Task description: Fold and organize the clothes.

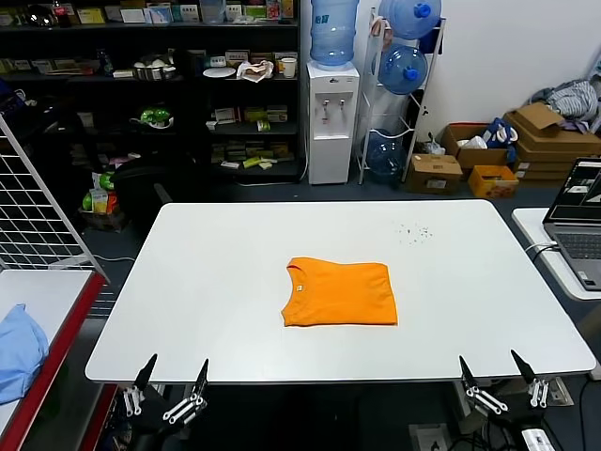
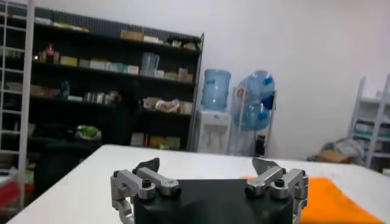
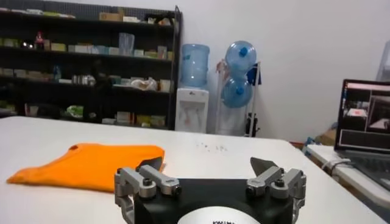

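Neatly folded orange T-shirt (image 1: pixel 339 292), lettering hidden, sleeves tucked under

The right gripper (image 3: pixel 207 164) sits low over the white table (image 3: pixel 256 158), its jaws spread wide and holding nothing. Beyond it, to the left, the orange T-shirt (image 3: pixel 85 165) lies folded flat on the tabletop. Farther off stand dark shelves (image 3: pixel 91 67), a water dispenser (image 3: pixel 192 91), and an open laptop (image 3: pixel 365 119) on the right.

Head cam high, looks down on table (image 1: pixel 188 282); wrist cams low at near edge — all share T-shirt (image 1: pixel 339 292).
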### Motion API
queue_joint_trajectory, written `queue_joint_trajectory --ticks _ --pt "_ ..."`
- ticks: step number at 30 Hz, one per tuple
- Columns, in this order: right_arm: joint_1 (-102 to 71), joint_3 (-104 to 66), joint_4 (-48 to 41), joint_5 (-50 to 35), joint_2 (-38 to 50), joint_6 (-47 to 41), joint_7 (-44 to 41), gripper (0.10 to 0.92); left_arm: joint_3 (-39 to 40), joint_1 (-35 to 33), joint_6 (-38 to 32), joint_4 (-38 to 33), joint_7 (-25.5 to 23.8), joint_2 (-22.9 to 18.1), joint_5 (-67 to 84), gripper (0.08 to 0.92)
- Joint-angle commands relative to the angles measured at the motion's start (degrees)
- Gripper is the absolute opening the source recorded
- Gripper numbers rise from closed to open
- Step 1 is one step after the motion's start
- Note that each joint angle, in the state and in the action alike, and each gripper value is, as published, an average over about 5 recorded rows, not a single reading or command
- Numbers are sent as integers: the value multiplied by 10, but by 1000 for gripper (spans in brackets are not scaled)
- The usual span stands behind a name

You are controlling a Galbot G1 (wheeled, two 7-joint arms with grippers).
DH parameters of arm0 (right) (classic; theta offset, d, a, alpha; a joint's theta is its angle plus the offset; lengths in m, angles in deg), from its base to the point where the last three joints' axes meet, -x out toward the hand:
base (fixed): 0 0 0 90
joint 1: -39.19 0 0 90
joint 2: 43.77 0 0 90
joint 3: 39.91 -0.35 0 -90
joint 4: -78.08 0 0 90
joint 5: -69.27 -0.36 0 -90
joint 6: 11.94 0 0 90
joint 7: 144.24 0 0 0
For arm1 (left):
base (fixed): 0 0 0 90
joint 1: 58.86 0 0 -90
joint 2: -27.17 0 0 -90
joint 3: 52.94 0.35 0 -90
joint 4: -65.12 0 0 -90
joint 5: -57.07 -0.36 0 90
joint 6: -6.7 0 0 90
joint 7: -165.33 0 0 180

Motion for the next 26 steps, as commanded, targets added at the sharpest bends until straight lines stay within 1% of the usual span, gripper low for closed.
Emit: queue_joint_trajectory --ticks 1,5,8,15,26 --pt "-63 8 -15 2 -11 9 -4 921 5 -90 69 -12 48 0 -19 921" --pt "-73 23 -22 0 -10 0 -10 921 5 -100 128 -19 79 -1 -8 921" --pt "-77 30 -26 5 -13 -5 -14 921 1 -108 148 -20 93 -2 -8 921" --pt "-82 31 -30 7 -14 -14 -14 921 -1 -124 168 -22 122 -4 -4 921" --pt "-80 36 -33 5 -16 -21 -15 921 -10 -126 168 -17 125 -11 0 921"
